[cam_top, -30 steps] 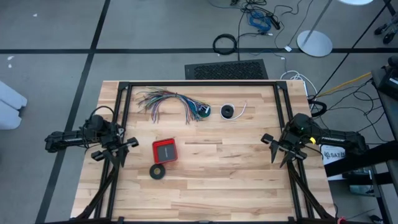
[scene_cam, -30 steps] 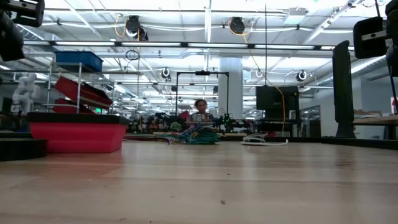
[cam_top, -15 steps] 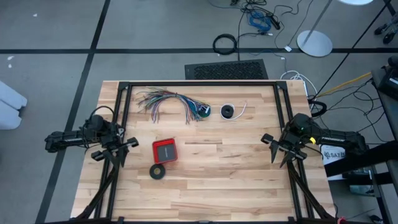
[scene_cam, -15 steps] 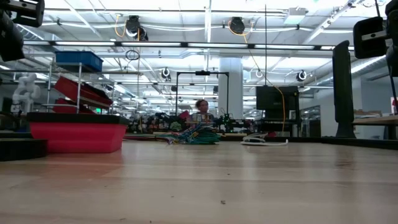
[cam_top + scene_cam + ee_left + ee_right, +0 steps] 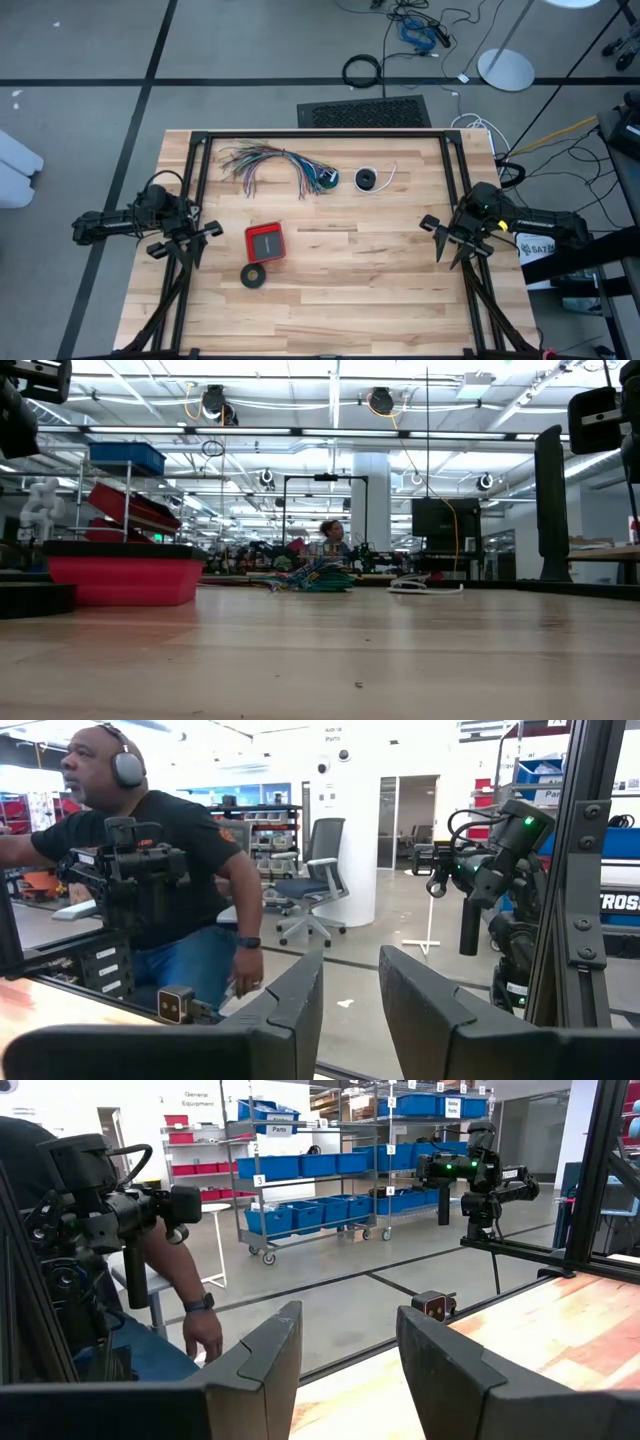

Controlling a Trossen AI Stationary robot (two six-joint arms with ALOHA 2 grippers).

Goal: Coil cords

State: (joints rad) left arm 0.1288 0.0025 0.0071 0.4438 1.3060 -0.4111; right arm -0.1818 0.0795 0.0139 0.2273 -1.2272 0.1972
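Note:
A small teal-green wire coil lies on the table at the right end of a fanned many-coloured wire bundle. In the low view it is a green heap. Right of it lies a thin white cord with a small black round piece. My left gripper hovers at the table's left edge, open, with nothing between its fingers. My right gripper hovers at the right edge, likewise open and empty. Both are far from the cords.
A red square box and a black tape-like ring lie left of the table's middle, near my left gripper. A black frame runs along the far and side edges. A person stands beyond the table.

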